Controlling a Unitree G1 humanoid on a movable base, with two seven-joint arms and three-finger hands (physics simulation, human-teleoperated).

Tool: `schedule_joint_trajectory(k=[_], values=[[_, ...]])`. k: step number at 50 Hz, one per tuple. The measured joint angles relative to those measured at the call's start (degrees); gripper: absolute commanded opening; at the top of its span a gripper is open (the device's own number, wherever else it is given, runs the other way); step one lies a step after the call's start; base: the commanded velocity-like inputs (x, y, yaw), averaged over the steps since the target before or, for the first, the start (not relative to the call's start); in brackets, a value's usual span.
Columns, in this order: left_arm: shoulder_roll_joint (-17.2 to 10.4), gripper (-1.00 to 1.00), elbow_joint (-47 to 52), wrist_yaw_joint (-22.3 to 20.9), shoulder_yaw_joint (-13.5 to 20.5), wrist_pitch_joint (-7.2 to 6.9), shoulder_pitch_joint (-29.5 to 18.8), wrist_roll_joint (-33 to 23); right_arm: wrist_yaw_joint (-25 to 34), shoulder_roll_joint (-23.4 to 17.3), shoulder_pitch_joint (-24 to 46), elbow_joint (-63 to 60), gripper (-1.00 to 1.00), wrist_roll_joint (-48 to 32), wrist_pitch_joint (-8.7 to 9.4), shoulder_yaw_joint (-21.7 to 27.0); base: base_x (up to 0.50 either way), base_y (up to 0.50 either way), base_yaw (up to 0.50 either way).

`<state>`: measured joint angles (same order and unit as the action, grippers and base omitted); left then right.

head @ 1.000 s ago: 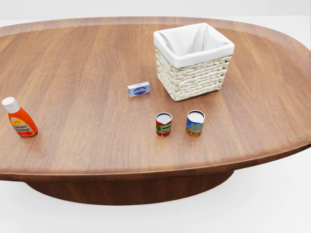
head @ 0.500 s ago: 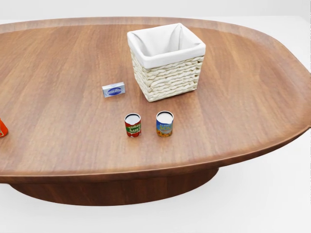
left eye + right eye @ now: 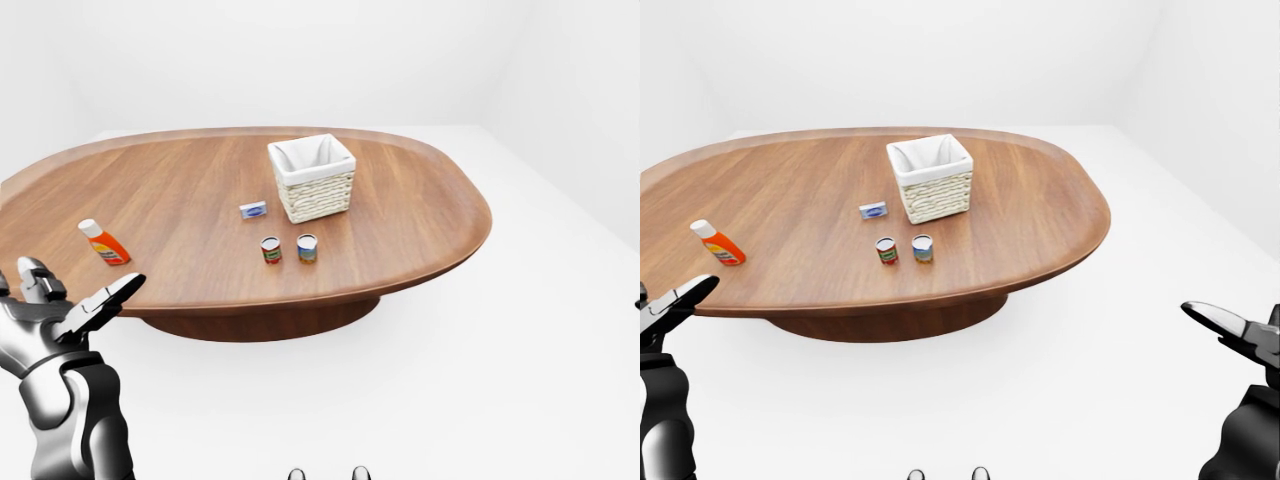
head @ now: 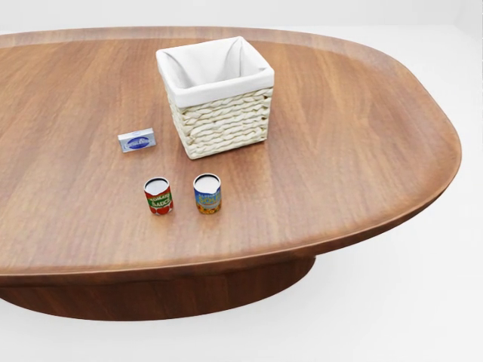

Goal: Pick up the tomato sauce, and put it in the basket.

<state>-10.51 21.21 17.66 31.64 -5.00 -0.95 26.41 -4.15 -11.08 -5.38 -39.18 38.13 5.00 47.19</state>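
Left hand (image 3: 75, 310) sits low at the left of the left-eye view, fingers spread apart and holding nothing, short of the table (image 3: 420, 215) edge. On the table in that view, the tomato sauce can (image 3: 270, 250) stands upright just beside a blue-labelled can (image 3: 307, 248), with the basket (image 3: 312, 180) near above them; a ketchup bottle (image 3: 104, 243) stands well apart to the left. Head view: no hand shows; the red can is untouched, a small box (image 4: 136, 140) lies just left of the basket. Right-eye view: right hand (image 3: 1240, 335) hangs at the right edge, fingers apart, empty, well clear of the table. Judgement: nothing is done; approach, grasp, carry and release all remain.
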Motion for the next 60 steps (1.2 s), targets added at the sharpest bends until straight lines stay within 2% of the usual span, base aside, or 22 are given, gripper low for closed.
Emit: schedule_joint_trajectory(k=[10, 20, 60], values=[[-0.01, 1.0, 0.24, -0.03, 0.09, 0.0, 0.02, 0.11, 0.16, 0.08, 0.14, 0.41, 1.0, -0.69, 0.0, -0.51, 0.0, -0.33, 0.0], [0.09, 1.0, 0.38, -0.09, -0.09, 0.0, 0.01, -0.03, 0.63, 0.28, 0.46, 0.62, 1.0, -3.61, 0.0, -1.91, 0.0, -0.01, 0.0], [0.33, 1.0, -0.24, -0.33, -0.67, 0.34, 0.02, -0.7, 1.63, 1.09, 0.94, 1.17, 1.0, -7.37, 0.0, -3.85, 0.39, 0.0, 0.0]])
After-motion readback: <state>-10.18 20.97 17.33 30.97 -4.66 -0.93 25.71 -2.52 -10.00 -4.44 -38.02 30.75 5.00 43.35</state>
